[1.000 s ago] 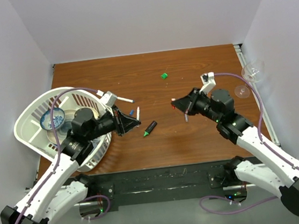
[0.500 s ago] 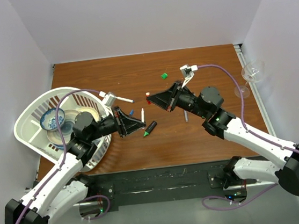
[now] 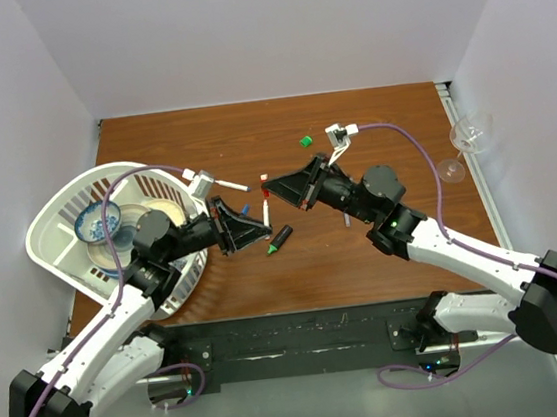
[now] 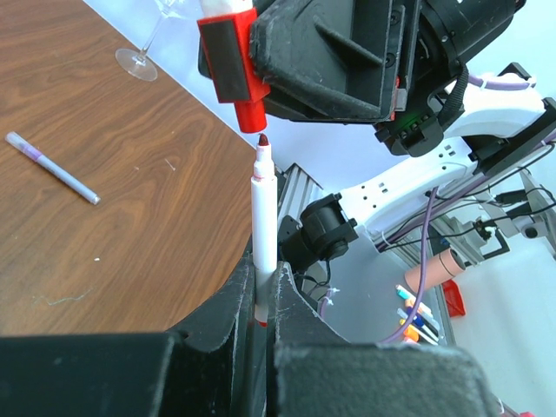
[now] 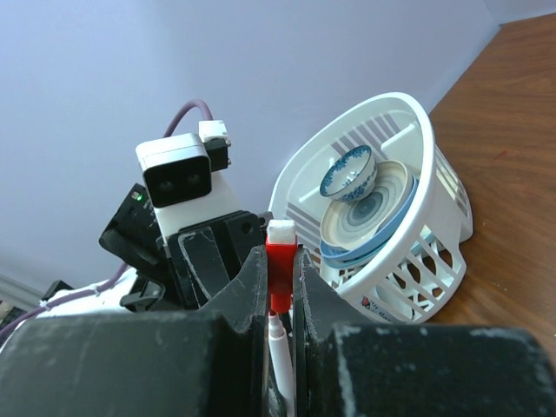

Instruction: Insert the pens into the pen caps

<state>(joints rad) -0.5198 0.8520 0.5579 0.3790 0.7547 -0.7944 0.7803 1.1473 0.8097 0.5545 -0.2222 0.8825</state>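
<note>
My left gripper point(image 3: 258, 229) point(image 4: 265, 280) is shut on a thin white pen point(image 3: 265, 211) point(image 4: 263, 217), red tip up. My right gripper point(image 3: 276, 191) point(image 5: 279, 261) is shut on the red cap point(image 3: 265, 192) point(image 4: 239, 74) point(image 5: 281, 276), held just above that tip; the tip sits at the cap's mouth, a hair apart in the left wrist view. The pen also shows in the right wrist view point(image 5: 281, 356). The black marker with green tip point(image 3: 280, 238), the blue cap point(image 3: 244, 209), the green cap point(image 3: 305, 141) and a second white pen point(image 3: 346, 218) point(image 4: 52, 168) lie on the table.
A white basket point(image 3: 57, 209) point(image 5: 434, 174) holding a blue-patterned bowl point(image 3: 97, 223) and plates stands at the left. A wine glass point(image 3: 464, 137) point(image 4: 143, 52) stands at the table's right edge. White walls close in on three sides.
My right arm has swung left with the red cap to just over the pen's tip. My left gripper has shifted slightly, keeping the pen upright.
</note>
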